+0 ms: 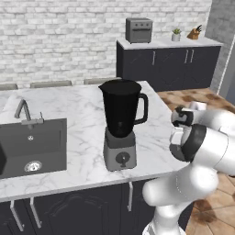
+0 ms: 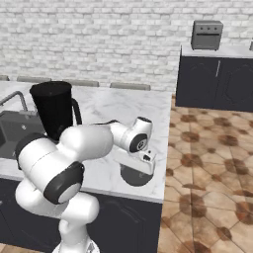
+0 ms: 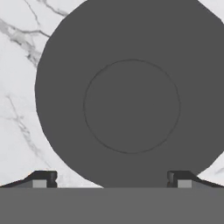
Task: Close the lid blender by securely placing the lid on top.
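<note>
Marble counter (image 1: 82, 110) carries the blender (image 1: 121, 124), its jar mouth uncovered, beside a sink (image 1: 32, 147). Well to its right the lid (image 3: 131, 96) lies flat near the counter's corner. Directly above it the gripper (image 3: 111, 178) hovers, fingers spread wide.
</note>
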You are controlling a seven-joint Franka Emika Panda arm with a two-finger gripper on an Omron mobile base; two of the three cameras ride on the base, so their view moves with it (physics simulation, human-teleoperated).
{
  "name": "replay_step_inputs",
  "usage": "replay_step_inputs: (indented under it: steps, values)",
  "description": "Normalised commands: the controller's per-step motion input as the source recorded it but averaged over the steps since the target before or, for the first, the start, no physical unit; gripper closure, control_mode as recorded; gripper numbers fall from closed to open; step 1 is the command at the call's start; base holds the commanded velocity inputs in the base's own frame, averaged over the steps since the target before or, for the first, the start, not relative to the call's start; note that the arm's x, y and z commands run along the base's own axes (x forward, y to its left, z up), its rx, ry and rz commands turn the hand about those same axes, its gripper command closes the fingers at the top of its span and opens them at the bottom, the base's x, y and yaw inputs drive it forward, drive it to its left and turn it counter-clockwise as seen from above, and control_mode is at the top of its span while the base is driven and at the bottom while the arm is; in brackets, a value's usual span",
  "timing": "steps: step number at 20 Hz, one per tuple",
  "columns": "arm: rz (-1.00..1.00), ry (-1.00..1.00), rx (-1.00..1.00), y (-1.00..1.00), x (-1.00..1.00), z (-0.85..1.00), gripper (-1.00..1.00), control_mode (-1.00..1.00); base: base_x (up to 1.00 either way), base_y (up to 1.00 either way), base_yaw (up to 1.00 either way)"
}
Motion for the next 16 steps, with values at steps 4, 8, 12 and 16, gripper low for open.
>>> replay_step_inputs:
  steps: [4,8,12,16]
  values:
    - [0.0,0.0,0.0,-0.12,0.24,-0.1,-1.0,-1.0,0.0,0.0,0.0]
    - [0.0,0.0,0.0,-0.03,0.23,-0.19,-1.0,-1.0,0.0,0.0,0.0]
    - [0.0,0.0,0.0,-0.07,0.2,-0.16,-1.0,-1.0,0.0,0.0,0.0]
    - [0.0,-0.01,0.0,0.0,0.25,-0.23,-1.0,-1.0,0.0,0.0,0.0]
